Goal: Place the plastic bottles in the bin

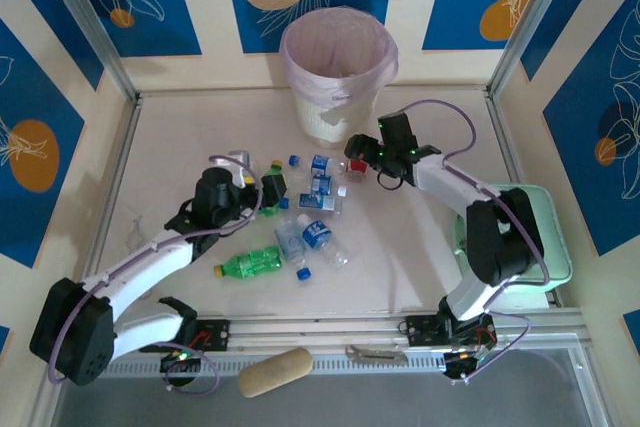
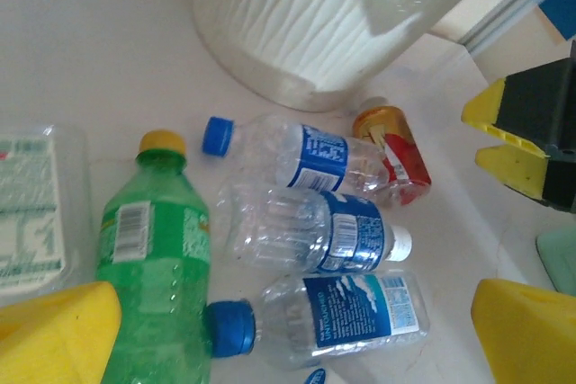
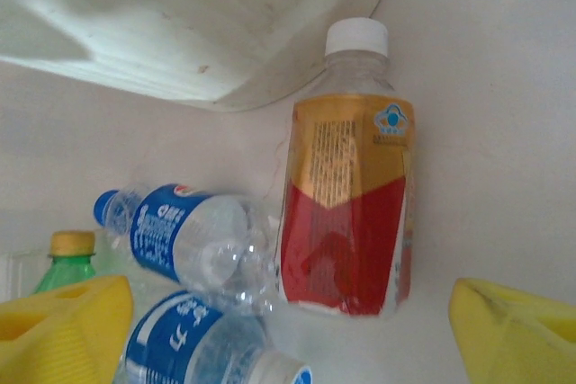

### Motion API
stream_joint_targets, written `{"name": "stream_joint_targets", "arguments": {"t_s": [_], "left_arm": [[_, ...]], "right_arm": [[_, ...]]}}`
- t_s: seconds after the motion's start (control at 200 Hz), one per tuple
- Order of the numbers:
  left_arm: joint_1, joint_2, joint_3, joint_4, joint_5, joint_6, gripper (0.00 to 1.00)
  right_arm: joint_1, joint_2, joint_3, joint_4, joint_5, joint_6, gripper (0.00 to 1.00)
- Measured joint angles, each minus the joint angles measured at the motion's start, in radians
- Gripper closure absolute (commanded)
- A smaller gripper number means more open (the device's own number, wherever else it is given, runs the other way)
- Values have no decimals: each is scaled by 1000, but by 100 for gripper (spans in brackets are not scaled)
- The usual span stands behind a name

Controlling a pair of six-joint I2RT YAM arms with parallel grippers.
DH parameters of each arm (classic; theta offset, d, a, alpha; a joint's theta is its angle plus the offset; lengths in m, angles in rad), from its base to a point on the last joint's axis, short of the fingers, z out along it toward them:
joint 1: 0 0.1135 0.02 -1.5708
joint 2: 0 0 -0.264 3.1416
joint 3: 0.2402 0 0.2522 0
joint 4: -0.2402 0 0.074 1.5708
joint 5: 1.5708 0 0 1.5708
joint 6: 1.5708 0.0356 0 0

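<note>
Right gripper [image 3: 288, 334], jaws spread wide and holding nothing, hangs low over the bench [image 1: 400, 267]. The red-and-gold bottle [image 3: 346, 213] lies straight ahead of it, in line with the gap between my yellow fingers [image 3: 63, 325] but not yet between them. Neither finger touches it. The bottle's white cap points away from me, toward the foot of the bin [image 3: 180, 24], which stands just beyond the bottle and a little to my gripper's left. Close against the left side of the red label lie two blue-labelled bottles [image 3: 180, 245]. Farther left, past my left finger, a green bottle [image 3: 67, 267] shows its yellow cap.

Left gripper [image 2: 292, 339], likewise fully spread and empty, hovers above the same cluster, with the blue-labelled bottles directly ahead of it and the bin beyond them.

Step in hand, as I judge it: the approach to a grasp on the red-and-gold bottle. Most of the plastic bottles lie on the bench, so the bulk of the task remains.

The next move calls for a short advance until my fingers straddle the label at mid-body, then a closing across its width. My left finger must slip into the narrow space beside the nearest blue-labelled bottle without riding onto it. A lift clear of the bin's tall rim follows.
</note>
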Motion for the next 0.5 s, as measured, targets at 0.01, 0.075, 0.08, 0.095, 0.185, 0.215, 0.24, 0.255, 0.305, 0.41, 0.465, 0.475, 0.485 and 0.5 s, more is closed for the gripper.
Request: {"name": "stream_joint_targets", "arguments": {"t_s": [0.01, 0.075, 0.08, 0.095, 0.185, 0.215, 0.24, 0.255, 0.305, 0.41, 0.465, 0.475, 0.485, 0.5], "left_arm": [[0, -2, -6, 3, -3, -5, 0], [0, -4, -31, 23, -18, -27, 0], [0, -3, -32, 24, -19, -28, 0], [0, -2, -34, 25, -21, -32, 0], [0, 5, -36, 45, -27, -40, 0], [0, 8, -35, 52, -27, -40, 0], [0, 11, -35, 56, -27, -39, 0], [0, 13, -35, 60, -27, -39, 0], [0, 19, -35, 63, -26, -39, 0], [1, 23, -35, 62, -17, -36, 0], [2, 23, -35, 61, -11, -35, 0], [2, 23, -35, 61, -10, -35, 0], [2, 23, -35, 61, -9, -35, 0], [2, 23, -35, 61, -8, -35, 0]], "right_arm": [[0, 8, 9, -1, 0, -1, 10], [2, 66, 64, -21, 3, -13, 10], [2, 72, 71, -22, 5, -13, 10], [2, 86, 83, -25, 4, -15, 10], [8, 157, 151, -56, 22, -20, 10], [11, 177, 169, -66, 30, -20, 10], [14, 193, 181, -75, 36, -20, 10], [15, 202, 187, -79, 39, -20, 10], [20, 229, 206, -95, 51, -19, 10], [26, 278, 235, -126, 69, -16, 13], [28, 297, 245, -137, 73, -16, 13], [28, 300, 247, -139, 75, -16, 13], [28, 303, 248, -142, 76, -16, 13], [28, 306, 250, -145, 77, -16, 14]]}}
